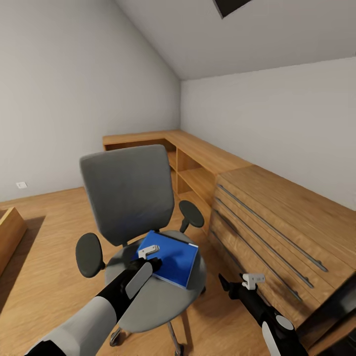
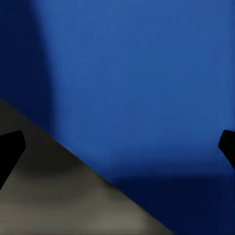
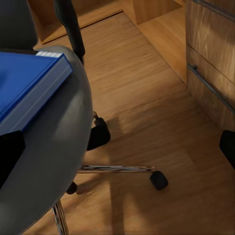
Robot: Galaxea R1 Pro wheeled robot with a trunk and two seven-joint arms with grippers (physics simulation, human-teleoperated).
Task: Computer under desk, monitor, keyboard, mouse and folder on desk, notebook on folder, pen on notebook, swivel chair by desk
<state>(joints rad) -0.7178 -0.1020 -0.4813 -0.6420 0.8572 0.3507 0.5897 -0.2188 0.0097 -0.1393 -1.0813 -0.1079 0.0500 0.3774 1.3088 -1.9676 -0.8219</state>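
Note:
The grey swivel chair (image 1: 126, 190) stands on the plank floor with its back toward the far wall. A bright blue folder (image 1: 173, 258) lies flat on its seat (image 1: 163, 301). My left gripper (image 1: 154, 261) hovers over the folder's near left corner. In the left wrist view this gripper (image 2: 117, 147) is open, its fingertips (image 2: 10, 152) spread wide just above the folder (image 2: 147, 73) and the seat edge (image 2: 49, 196). My right gripper (image 1: 228, 288) hangs open to the right of the seat, empty. Its wrist view takes in the folder (image 3: 27, 83), the seat (image 3: 63, 147) and the chrome base.
A light wooden dresser (image 1: 277, 222) with long bar handles stands close on the right, joined to a low shelf unit (image 1: 198, 168) along the wall. A wooden bed corner (image 1: 7, 232) sits at far left. A black slab edge (image 1: 336, 306) shows at lower right. A castor (image 3: 159, 180) rests on the floor.

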